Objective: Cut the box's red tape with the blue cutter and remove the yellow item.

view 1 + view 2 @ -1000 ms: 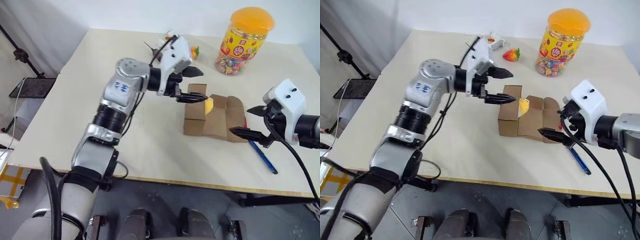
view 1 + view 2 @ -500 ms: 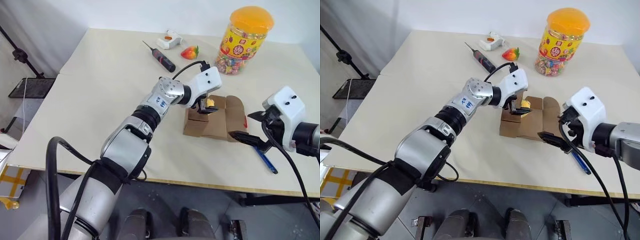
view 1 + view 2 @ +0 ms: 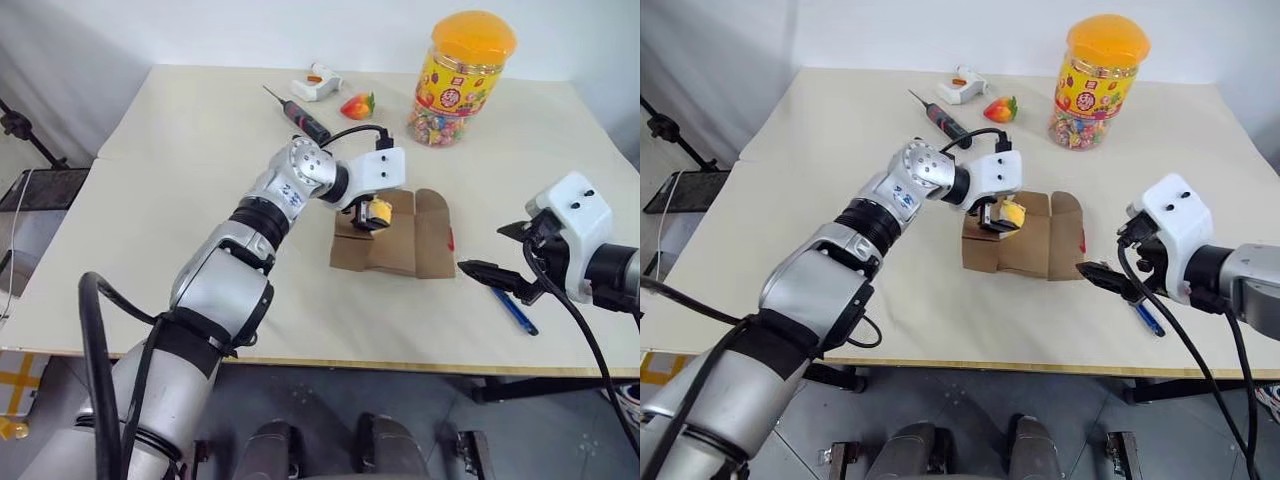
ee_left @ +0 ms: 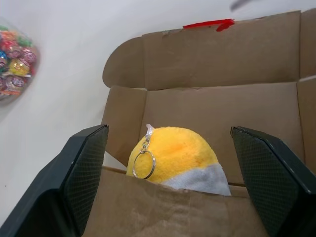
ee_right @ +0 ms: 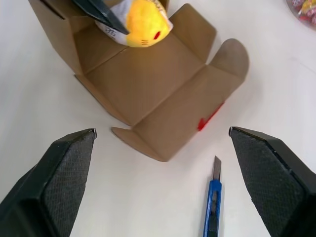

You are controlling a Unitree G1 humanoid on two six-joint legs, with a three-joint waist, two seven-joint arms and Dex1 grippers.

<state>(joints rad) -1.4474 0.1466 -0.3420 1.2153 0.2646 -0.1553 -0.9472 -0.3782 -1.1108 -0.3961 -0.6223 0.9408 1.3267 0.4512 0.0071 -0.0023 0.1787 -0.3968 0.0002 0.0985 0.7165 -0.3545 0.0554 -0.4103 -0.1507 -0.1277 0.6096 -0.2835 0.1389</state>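
The box (image 3: 385, 235) lies open at the centre of the frame on the tabletop (image 3: 190, 180), its flaps spread flat toward the right. The red tape (image 3: 451, 239) shows as a thin strip on the right edge of the outer flap. The yellow item (image 3: 377, 212) sits in the box's upper left part, yellow on top and white below, with a small metal key ring (image 4: 143, 164) hanging from it in the left wrist view.

The left gripper (image 3: 368, 214) reaches in from the left and is at the box opening, its jaws apart with one on either side of the yellow item; whether they touch it I cannot tell. In the right wrist view one dark finger lies across the item's white part.

The right gripper (image 3: 500, 250) hangs at the right of the frame, just right of the box, jaws wide apart and holding nothing. The cutter (image 3: 512, 308) lies on the tabletop just below it, lower right of the box, apart from the flap.

Along the top of the frame stand a candy jar (image 3: 462, 62) at upper right, a strawberry toy (image 3: 356, 104) at upper centre, a screwdriver (image 3: 300, 116) and a white object (image 3: 312, 84) to its left
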